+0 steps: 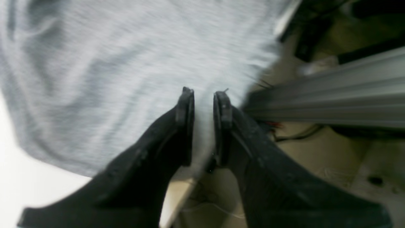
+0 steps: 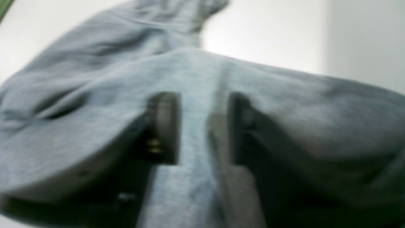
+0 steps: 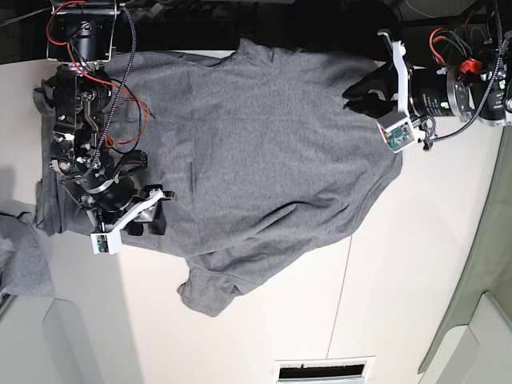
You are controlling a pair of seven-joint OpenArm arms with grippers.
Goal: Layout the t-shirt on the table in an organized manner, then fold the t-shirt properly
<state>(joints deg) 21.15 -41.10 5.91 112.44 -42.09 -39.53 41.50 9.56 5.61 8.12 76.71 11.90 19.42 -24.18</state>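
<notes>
The heather-grey t-shirt (image 3: 256, 144) lies spread and wrinkled over the white table (image 3: 400, 264), one sleeve pointing toward the front edge. My left gripper (image 3: 364, 92) is at the shirt's right corner; in the left wrist view its fingers (image 1: 204, 95) stand slightly parted with shirt cloth (image 1: 126, 63) showing in the gap. My right gripper (image 3: 156, 212) hovers over the shirt's left side. The blurred right wrist view shows a ridge of cloth (image 2: 95, 79) between that gripper's (image 2: 202, 98) fingers; whether it is pinched is unclear.
A smaller grey cloth bundle (image 3: 20, 256) lies at the left edge. A metal frame rail (image 1: 332, 88) and cables run beyond the table edge beside my left gripper. A slotted vent (image 3: 324, 370) sits at the table's front.
</notes>
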